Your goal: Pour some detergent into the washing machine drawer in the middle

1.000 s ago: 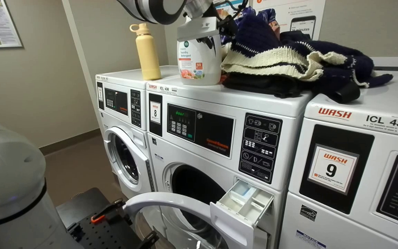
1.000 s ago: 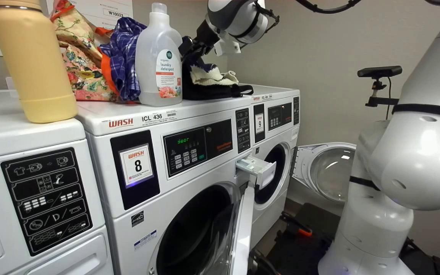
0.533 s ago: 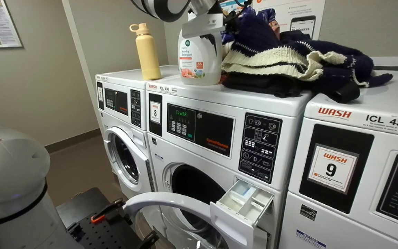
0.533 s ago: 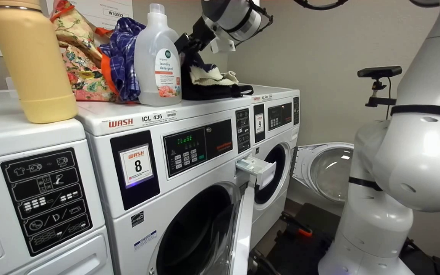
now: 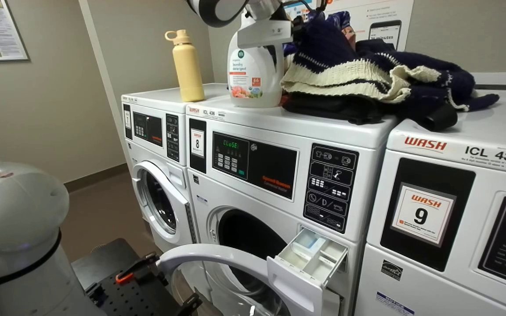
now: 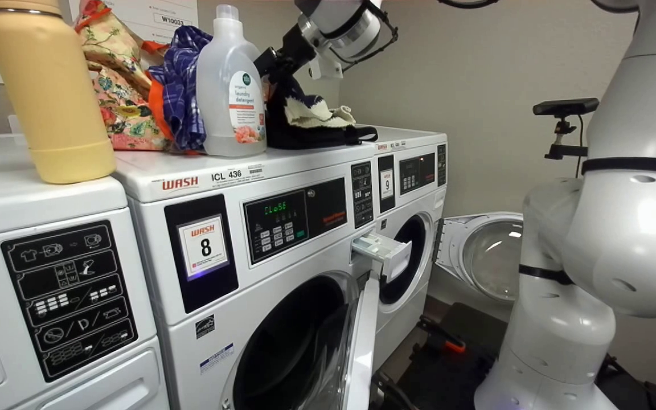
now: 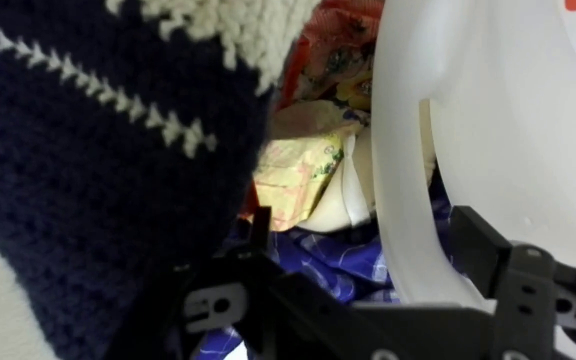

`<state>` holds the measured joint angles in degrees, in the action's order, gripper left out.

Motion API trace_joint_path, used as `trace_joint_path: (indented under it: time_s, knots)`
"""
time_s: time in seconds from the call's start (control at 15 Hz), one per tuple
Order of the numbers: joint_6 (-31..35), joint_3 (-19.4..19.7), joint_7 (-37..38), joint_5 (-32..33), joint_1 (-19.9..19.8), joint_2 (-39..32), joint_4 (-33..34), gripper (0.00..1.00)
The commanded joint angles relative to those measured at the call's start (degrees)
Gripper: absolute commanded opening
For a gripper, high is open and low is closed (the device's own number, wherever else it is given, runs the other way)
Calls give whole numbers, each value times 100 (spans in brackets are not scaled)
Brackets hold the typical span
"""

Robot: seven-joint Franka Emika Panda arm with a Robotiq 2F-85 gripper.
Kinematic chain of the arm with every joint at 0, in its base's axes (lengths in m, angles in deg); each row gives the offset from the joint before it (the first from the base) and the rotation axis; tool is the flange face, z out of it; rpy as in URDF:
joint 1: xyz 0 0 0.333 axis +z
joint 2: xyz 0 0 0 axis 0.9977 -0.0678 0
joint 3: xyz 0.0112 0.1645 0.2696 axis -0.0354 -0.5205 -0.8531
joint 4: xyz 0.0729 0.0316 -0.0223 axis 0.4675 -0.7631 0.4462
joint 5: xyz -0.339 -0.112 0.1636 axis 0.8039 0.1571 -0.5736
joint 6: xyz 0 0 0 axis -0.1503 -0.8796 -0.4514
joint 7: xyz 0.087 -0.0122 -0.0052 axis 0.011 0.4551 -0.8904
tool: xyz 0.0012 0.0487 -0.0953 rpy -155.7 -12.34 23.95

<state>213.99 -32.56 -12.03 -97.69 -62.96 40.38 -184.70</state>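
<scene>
The detergent [image 5: 246, 81] is a translucent white jug with an orange-and-pink label. It stands on top of the washing machine [image 5: 275, 125], and its pale cap shows in an exterior view [image 6: 231, 97]. My gripper [image 7: 370, 240] is open in the wrist view. The jug's handle [image 7: 398, 175] passes between the fingers, with the right finger at the handle opening and the left finger well apart. In an exterior view the gripper [image 6: 271, 64] is against the jug's handle side. The washing machine drawer [image 5: 299, 281] is pulled out, its compartments showing; it also shows in an exterior view [image 6: 397, 261].
A navy and cream sweater [image 5: 358, 74] on a black bag lies right beside the gripper and fills the left of the wrist view [image 7: 93, 200]. A yellow bottle [image 5: 187, 68] stands near the jug. Floral and blue plaid cloth [image 6: 183, 85] lies behind it. The round door [image 5: 209, 251] hangs open.
The arm and gripper have moved toward the jug's handle and the back. The jug has shifted slightly with them along the machine top. The display now reads "close" instead of "door".
</scene>
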Motion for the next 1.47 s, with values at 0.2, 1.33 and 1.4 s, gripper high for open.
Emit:
trace_joint_path:
  time_s: [0.2,1.33,1.4]
  knots:
    - [-597,310,-948,-1073,221,-121,314,34]
    - [-788,-605,1344,-425,-1018,372,170,6]
    - [-780,-734,1651,-238,-1133,520,128,6]
